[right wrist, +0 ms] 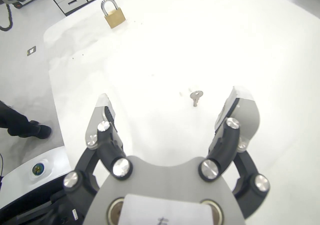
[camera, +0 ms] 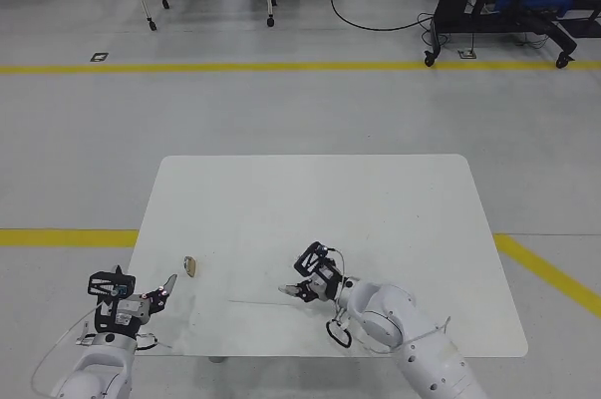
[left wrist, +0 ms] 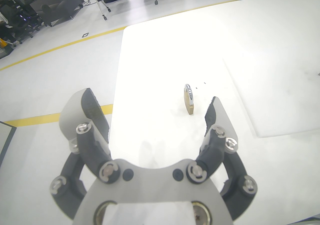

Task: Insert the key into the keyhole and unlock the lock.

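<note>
Brass lock (camera: 189, 265) lower left of table (camera: 380, 190); left gripper (left wrist: 152, 100) near it, jaws apart. Key (right wrist: 195, 97) lies before right gripper (right wrist: 170, 95), jaws apart.

A: Strong overhead light. The table (right wrist: 200, 23) glares almost pure white in both wrist views.

B: Shadows are faint, just a soft smudge beside the lock (left wrist: 189, 100). The yellow floor line (left wrist: 50, 50) bows.
</note>
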Motion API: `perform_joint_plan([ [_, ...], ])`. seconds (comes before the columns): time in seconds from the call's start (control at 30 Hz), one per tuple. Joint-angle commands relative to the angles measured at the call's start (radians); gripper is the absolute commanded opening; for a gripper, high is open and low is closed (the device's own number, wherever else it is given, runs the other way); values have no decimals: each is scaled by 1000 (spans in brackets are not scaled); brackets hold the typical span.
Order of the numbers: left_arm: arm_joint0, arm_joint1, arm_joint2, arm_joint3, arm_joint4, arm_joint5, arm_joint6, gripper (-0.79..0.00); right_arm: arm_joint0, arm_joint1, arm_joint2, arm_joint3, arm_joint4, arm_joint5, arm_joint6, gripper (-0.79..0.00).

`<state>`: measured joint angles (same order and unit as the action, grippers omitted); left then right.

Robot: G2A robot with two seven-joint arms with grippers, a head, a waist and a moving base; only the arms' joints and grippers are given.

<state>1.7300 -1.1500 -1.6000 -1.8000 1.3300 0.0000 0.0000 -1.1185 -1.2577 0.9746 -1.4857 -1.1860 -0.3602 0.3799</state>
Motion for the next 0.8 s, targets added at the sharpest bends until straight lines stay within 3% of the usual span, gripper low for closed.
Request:
perform_joint_plan([
  [0.0, 0, 0, 0, 0, 0, 0, 0, 0, 18, -8, -22, 16, -25, 40, 1, 0],
  [0.13, 0, 0, 0, 0, 0, 0, 0, 0, 42, -21, -58, 44, -45, 84, 28, -9],
  [0.27, 0, 0, 0, 0, 0, 0, 0, 0, 53, -29, -73, 55, -50, 117, 57, -132],
  [0.33, 0, 0, 0, 0, 0, 0, 0, 0, 47, -29, -71, 44, -58, 129, 62, -243],
  [0.37, 0, 0, 0, 0, 0, 0, 0, 0, 41, -28, -68, 37, -63, 132, 60, -394],
  [0.43, 0, 0, 0, 0, 0, 0, 0, 0, 30, -27, -62, 25, -75, 141, 59, -434],
  [0.5, 0, 0, 0, 0, 0, 0, 0, 0, 23, -26, -56, 18, -89, 160, 65, -526],
  [0.6, 0, 0, 0, 0, 0, 0, 0, 0, 16, -27, -54, 10, -87, 161, 66, -551],
  [0.77, 0, 0, 0, 0, 0, 0, 0, 0, 22, -32, -58, 19, -92, 180, 88, -489],
])
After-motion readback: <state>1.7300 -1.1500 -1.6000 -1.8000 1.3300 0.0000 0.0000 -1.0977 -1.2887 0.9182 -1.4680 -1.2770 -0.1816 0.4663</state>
